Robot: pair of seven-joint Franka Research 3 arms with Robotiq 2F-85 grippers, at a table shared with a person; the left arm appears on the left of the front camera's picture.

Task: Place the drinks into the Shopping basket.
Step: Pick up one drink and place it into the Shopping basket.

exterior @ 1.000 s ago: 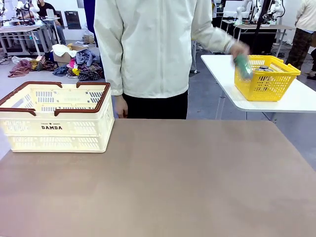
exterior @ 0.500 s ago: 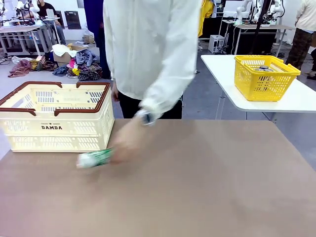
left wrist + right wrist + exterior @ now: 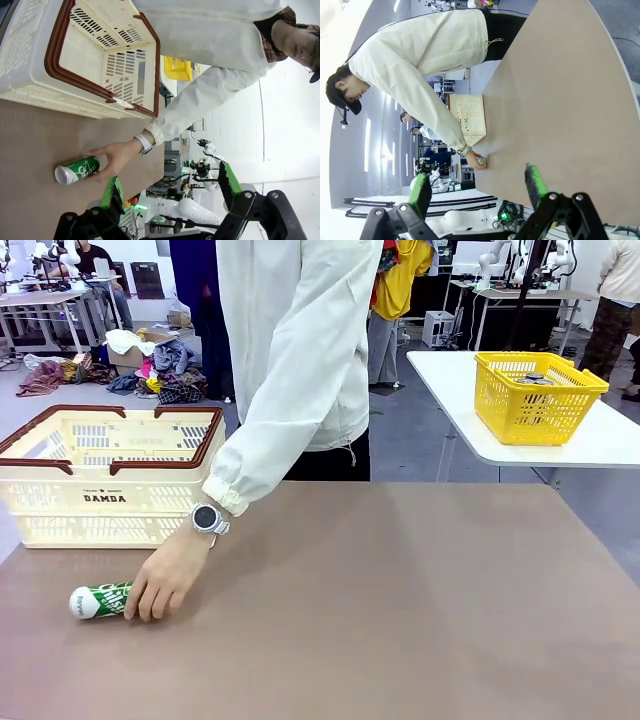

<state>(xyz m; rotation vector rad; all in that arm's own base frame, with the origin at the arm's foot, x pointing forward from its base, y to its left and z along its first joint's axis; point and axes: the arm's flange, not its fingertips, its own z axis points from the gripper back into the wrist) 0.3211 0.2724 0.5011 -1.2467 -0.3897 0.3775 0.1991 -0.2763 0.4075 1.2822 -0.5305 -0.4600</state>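
A green can (image 3: 100, 600) with white lettering too small to read lay on its side on the brown table (image 3: 420, 620). Its pale end pointed toward the table's left edge, and the fingers of a person's hand (image 3: 165, 580) rested on its other end. The person, in a cream jacket with a wristwatch (image 3: 206, 519) at the cuff, leaned in from the far side.

Just behind the can stood the cream shopping basket (image 3: 60, 465) with brown rim and handles. Its near wall was printed "DAMDA" under a smaller line that could not be made out. The can lay outside the basket, near that wall but apart from it. The basket sat at the table's far left, close to the left edge, while the middle and right of the tabletop lay open.

A yellow basket (image 3: 535, 410) sat on a separate white table (image 3: 600, 445), well apart at the far right.

The left gripper (image 3: 170, 172) had its green-padded fingers spread apart and empty, looking toward the can and hand. The right gripper (image 3: 477, 171) was likewise spread and empty, well apart from the can.
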